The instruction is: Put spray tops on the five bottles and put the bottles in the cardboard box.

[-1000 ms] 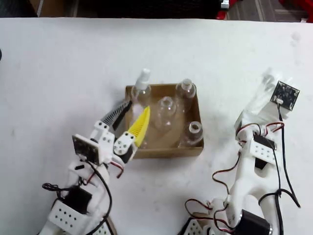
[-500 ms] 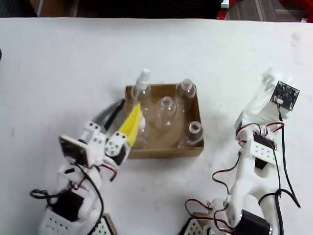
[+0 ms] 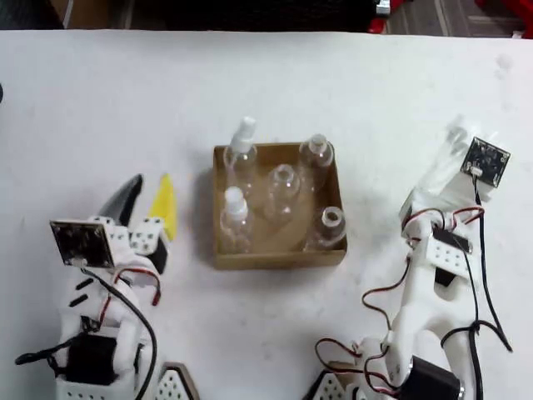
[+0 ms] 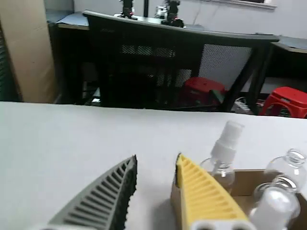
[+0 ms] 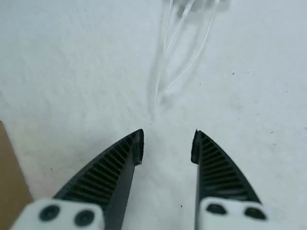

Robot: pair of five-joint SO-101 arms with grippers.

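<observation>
Left gripper (image 3: 151,179) is in the left half of the worktop (image 3: 100,100), near the cardboard box (image 3: 279,257) but apart from it. Black finger and yellow finger are spread with nothing between them, tips aimed at the far edge. A strip of bare white worktop runs between the yellow finger and the box's left wall. Left wrist view: a dark desk (image 4: 182,62) and red stools (image 4: 288,100) stand beyond the far edge. Box sits mid-worktop, top open, front wall parallel to the front edge. Five bottles are inside, all upright, long axes vertical, necks up. Two carry white spray heads: back-left bottle (image 3: 241,158) in the box's back-left corner, and front-left bottle (image 3: 235,221) against the left wall. Centre bottle (image 3: 283,185), back-right bottle (image 3: 316,154) and front-right bottle (image 3: 331,225) show bare necks. Bottles are crowded, with little room between them. Right arm (image 3: 433,275) stands by the front-right corner, wires looped at its base. Right gripper (image 5: 167,143) has its fingers apart over bare worktop, holding nothing. Loose spray tops (image 3: 455,133) lie flat near the right edge, with clear dip tubes (image 5: 165,57) running towards the gripper's gap.
</observation>
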